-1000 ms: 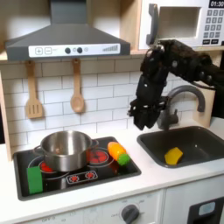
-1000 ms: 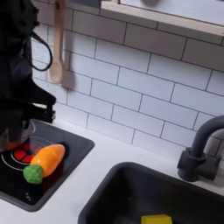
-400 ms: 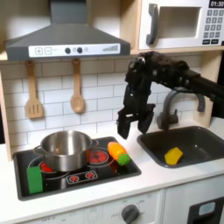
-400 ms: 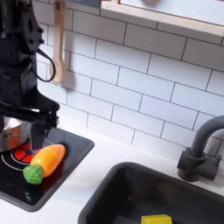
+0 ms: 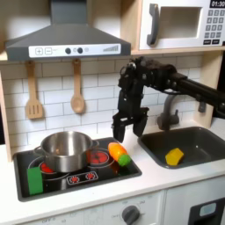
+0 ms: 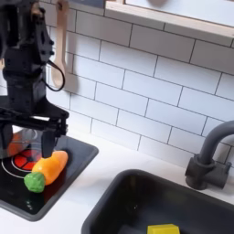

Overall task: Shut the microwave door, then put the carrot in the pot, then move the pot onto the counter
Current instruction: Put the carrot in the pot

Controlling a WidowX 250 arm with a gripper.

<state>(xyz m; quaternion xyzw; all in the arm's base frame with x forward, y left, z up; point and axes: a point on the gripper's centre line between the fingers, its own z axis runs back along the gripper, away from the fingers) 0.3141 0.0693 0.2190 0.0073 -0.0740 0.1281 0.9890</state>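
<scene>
First exterior view frontal and wide, second exterior view close and angled, both sharing the carrot (image 5: 119, 155) (image 6: 47, 169)

A small digital display (image 5: 218, 3) at the two o'clock corner of the white microwave (image 5: 180, 24) in the first exterior view shows 01:30; its keypad (image 5: 214, 27) markings are illegible.

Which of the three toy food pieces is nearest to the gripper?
The carrot, orange, on the hob below the open gripper. The green block and yellow wedge lie farther.
</scene>
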